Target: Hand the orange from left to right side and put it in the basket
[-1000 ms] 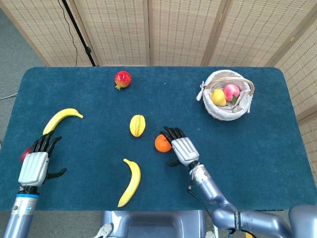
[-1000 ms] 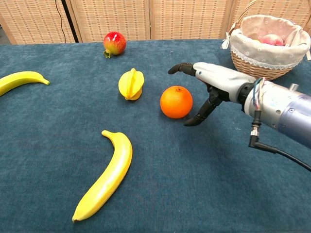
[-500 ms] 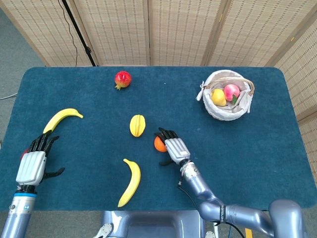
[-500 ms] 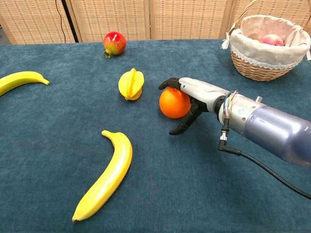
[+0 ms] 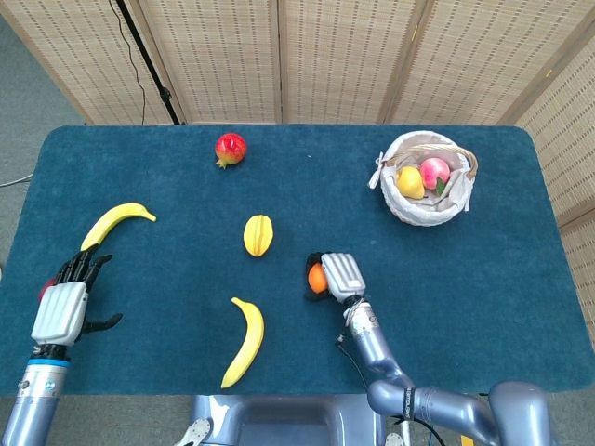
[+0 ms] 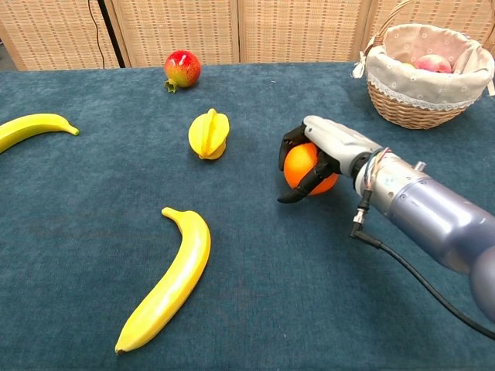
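My right hand (image 5: pixel 337 275) (image 6: pixel 323 151) grips the orange (image 5: pixel 318 278) (image 6: pixel 306 169) near the middle of the blue table, its dark fingers wrapped around the fruit. The orange looks just off the cloth or barely touching it. The wicker basket (image 5: pixel 398 206) (image 6: pixel 402 108) with a white liner stands at the far right and holds a yellow fruit and a pink peach. My left hand (image 5: pixel 63 307) hovers over the table's front left, fingers apart and holding nothing; the chest view does not show it.
A starfruit (image 5: pixel 258 234) (image 6: pixel 209 133) lies just left of the orange. One banana (image 5: pixel 244 342) (image 6: pixel 170 278) lies in front, another (image 5: pixel 113 222) (image 6: pixel 31 127) at the left. A pomegranate (image 5: pixel 230 148) (image 6: pixel 182 69) sits at the back. A red fruit peeks beside my left hand.
My right hand reached the orange, closed its fingers around it, and drew it a little to the right and toward me. The left hand has stayed put.
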